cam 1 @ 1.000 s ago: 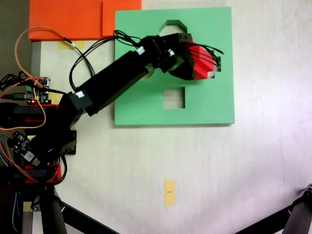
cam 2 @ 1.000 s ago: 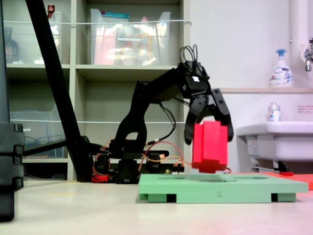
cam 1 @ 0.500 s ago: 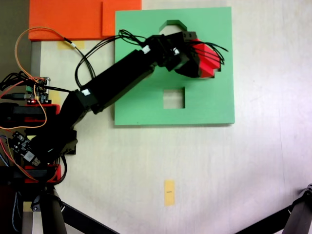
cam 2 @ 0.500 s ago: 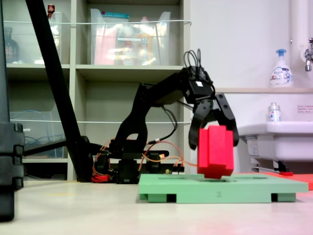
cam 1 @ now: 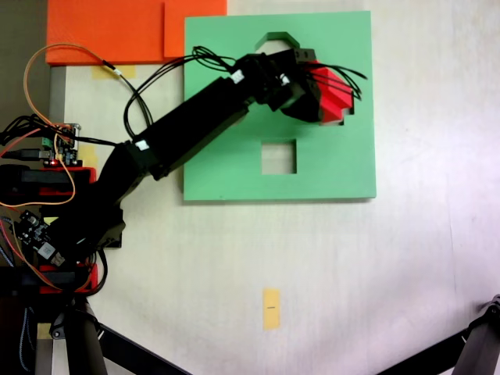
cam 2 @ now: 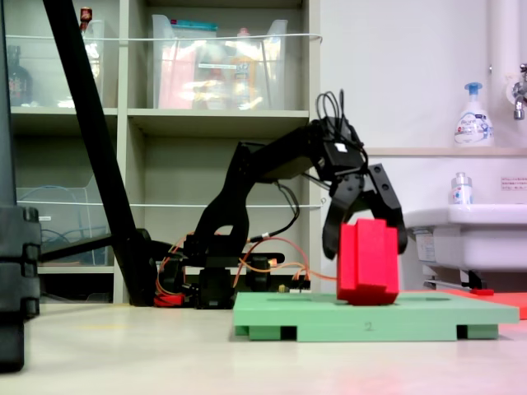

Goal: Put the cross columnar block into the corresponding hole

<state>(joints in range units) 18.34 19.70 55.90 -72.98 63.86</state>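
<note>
The cross columnar block [cam 2: 367,262] is being gripped upright between the two jaws of the gripper [cam 2: 365,247], its lower end touching the top of the green board [cam 1: 344,164], beyond the board's square cutout [cam 1: 279,157] as seen in the fixed view from above.

- The arm [cam 1: 187,129] is showing boxy matte-black links with small white labels.
- Thin black cables [cam 1: 156,82] are looping along it and bunching above the wrist.
- The claw [cam 2: 366,234] is showing two curved black prongs.
- An orange wire [cam 1: 35,70] is curling by the base.
- The base [cam 1: 55,234] is sitting on red brackets, with small circuit boards showing beside it.
</note>
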